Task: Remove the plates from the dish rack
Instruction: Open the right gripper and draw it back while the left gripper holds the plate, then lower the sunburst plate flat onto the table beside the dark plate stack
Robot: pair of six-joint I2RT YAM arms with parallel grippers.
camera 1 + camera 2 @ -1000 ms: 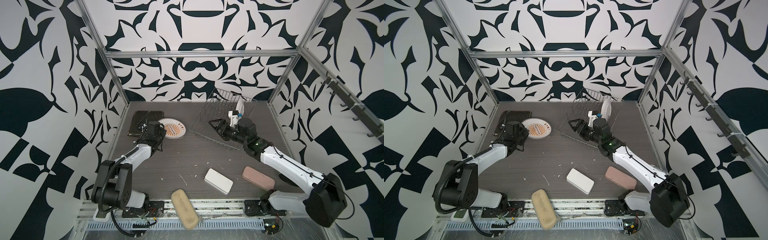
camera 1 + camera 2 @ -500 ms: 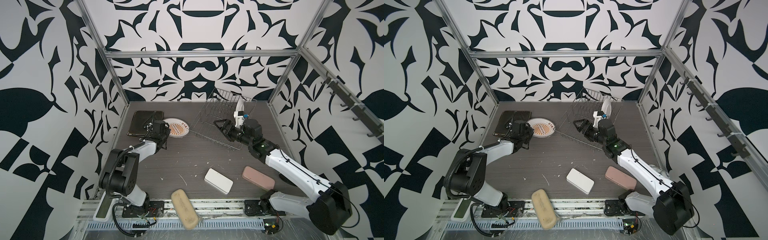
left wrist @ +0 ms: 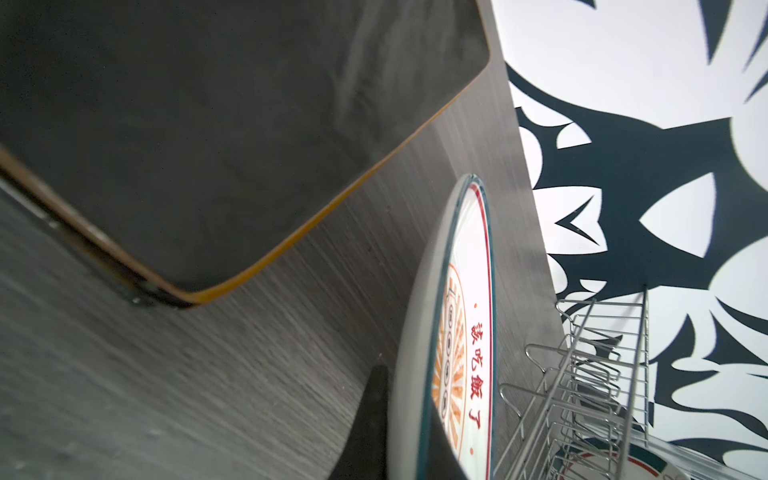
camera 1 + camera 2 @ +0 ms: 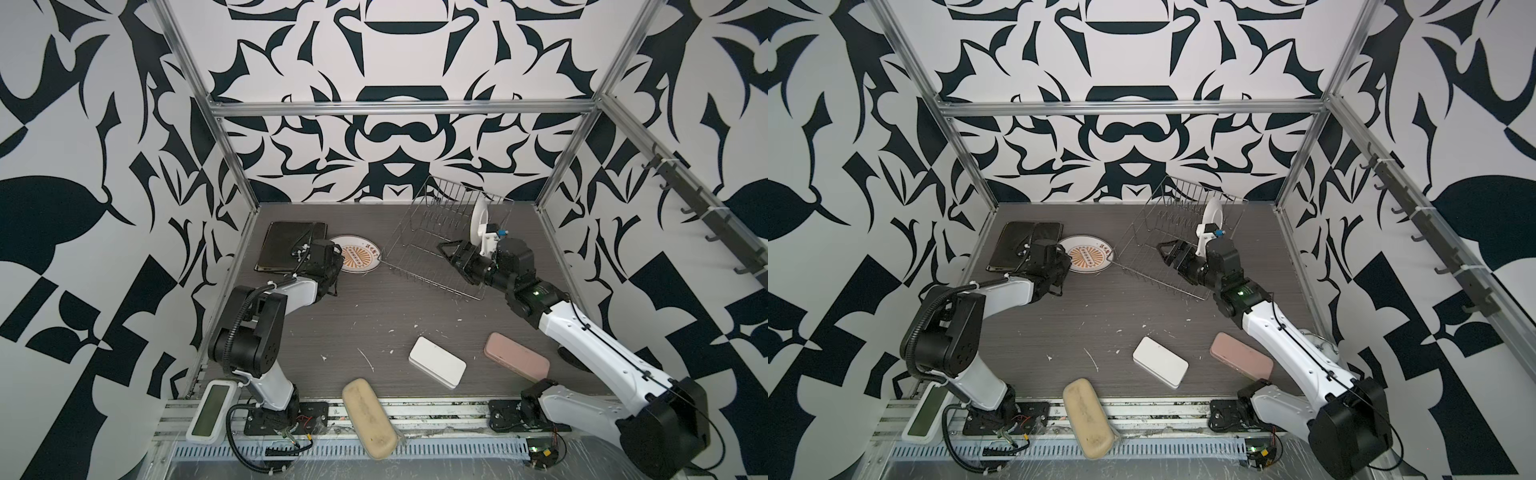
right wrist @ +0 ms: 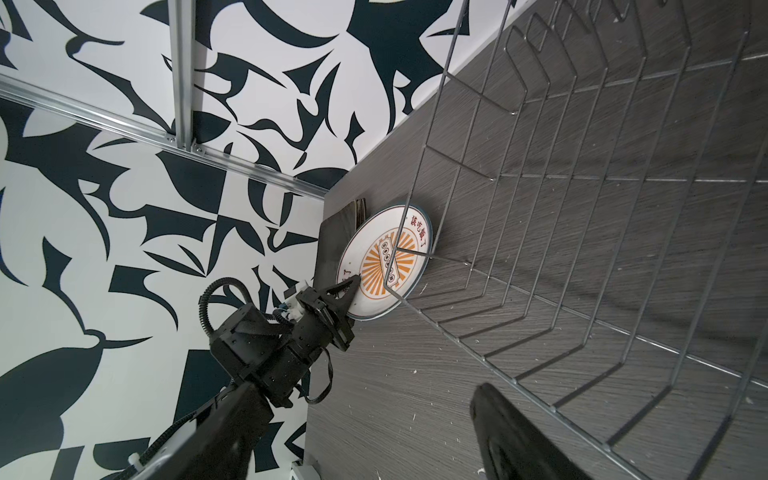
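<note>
Printed round plate [image 4: 360,261] [image 4: 1089,261]: at the back left of the counter [image 4: 374,316], between the black square plates and the dish rack's left corner; its rim is gripped; I cannot tell whether it lies flat or sits a little lifted.
White plate [image 4: 479,214] [image 4: 1213,215]: upright on edge among the prongs, towards the rack's right end.
Black square plates [image 4: 286,249] [image 4: 1017,245]: stacked flat in the back left corner, just beside the printed plate.
Dish rack [image 4: 432,257] [image 4: 1163,232]: at the back, right of middle; only the white plate shows in it.
Left gripper [image 4: 337,261] [image 5: 351,287]: jaws pinching the printed plate's near rim; in the left wrist view its fingers [image 3: 370,415] sit one on each face.
Left arm: base at front left; elbow folded up; forearm low over the counter, reaching back.
Right gripper [image 4: 448,254] [image 4: 1170,254]: jaws spread wide, nothing seen between them; over the rack's near side, pointing left.
Right arm: stretched long from the front right base, diagonally towards the back; wrist raised.
Front of counter: white box [image 4: 436,368], pink case [image 4: 517,361] and beige case [image 4: 370,415], all well apart from the rack.
</note>
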